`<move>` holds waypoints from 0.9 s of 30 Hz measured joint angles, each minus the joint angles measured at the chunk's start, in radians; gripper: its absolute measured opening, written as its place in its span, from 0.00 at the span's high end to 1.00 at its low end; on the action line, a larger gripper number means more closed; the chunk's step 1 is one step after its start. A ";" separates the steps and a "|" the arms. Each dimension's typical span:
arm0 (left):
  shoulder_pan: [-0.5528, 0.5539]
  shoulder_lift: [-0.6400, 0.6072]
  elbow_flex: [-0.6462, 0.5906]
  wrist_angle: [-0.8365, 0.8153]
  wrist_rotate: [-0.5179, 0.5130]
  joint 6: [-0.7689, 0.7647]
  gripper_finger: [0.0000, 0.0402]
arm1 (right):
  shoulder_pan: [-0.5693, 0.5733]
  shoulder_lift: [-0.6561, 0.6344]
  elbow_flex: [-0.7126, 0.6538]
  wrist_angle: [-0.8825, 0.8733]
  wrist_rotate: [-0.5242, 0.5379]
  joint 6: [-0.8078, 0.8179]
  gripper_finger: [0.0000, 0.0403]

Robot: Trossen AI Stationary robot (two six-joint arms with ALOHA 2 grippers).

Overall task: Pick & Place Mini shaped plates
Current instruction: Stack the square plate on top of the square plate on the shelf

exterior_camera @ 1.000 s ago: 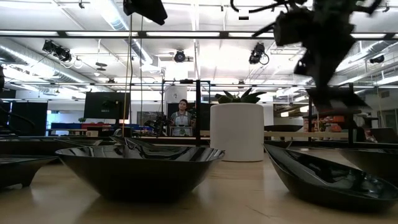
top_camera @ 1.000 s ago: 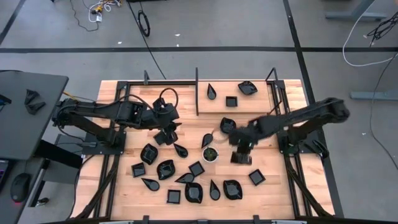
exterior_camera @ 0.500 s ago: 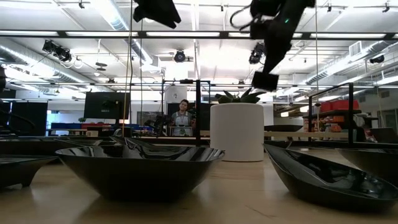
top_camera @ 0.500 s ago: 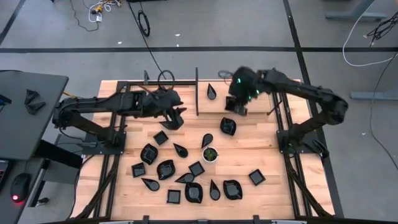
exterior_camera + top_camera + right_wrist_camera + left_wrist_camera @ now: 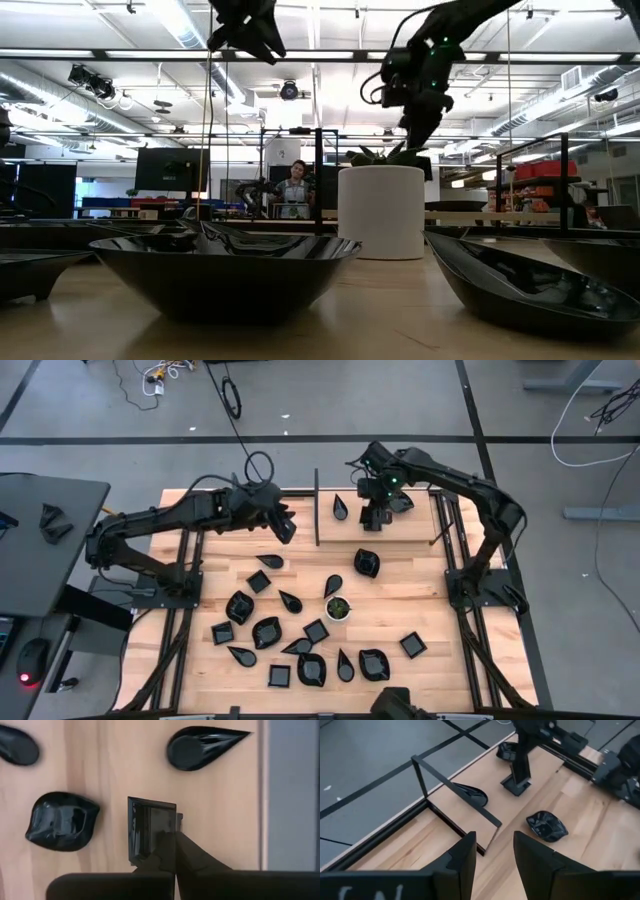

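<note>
Glossy black mini shaped plates (image 5: pixel 266 630) on a pale wood-grain counter (image 5: pixel 420 605); small white cup (image 5: pixel 339 607) with green interior; black dividing frame (image 5: pixel 317 508); grey floor.

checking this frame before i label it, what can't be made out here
- Right gripper: the wrist view leaves unclear whether the square plate is released.
- High view: the gripper covers that plate.
- Left gripper: open and empty; its own body blocks the table under it.
- Low view: the near bowl hides the plates behind.
</note>
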 joint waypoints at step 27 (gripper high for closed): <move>0.136 0.000 0.000 0.018 0.007 0.073 0.66 | -0.037 0.079 -0.034 -0.008 -0.005 -0.074 1.00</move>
